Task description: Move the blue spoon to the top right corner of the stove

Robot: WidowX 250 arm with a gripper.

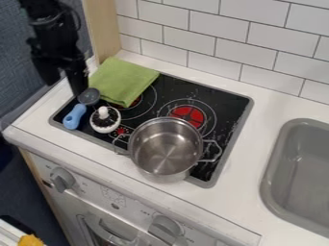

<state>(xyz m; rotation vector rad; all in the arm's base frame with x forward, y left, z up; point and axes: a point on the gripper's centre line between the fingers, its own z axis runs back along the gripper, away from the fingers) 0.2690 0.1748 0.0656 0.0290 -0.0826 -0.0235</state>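
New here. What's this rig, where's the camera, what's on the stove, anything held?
The machine is one black robot arm, coming in at the upper left, with a two-finger tool on its end. There is one picture, from a fixed camera looking down at a slant on a kitchen counter.

Set in the counter is a black stove; a grey sink is to its right. On the stove are a steel pot, a green cloth at the back left, and a round white-and-black thing, maybe a scrubber. The blue spoon, with a dark head, is at the stove's left end.

The tool is right by the spoon's head. It is open and holds nothing.
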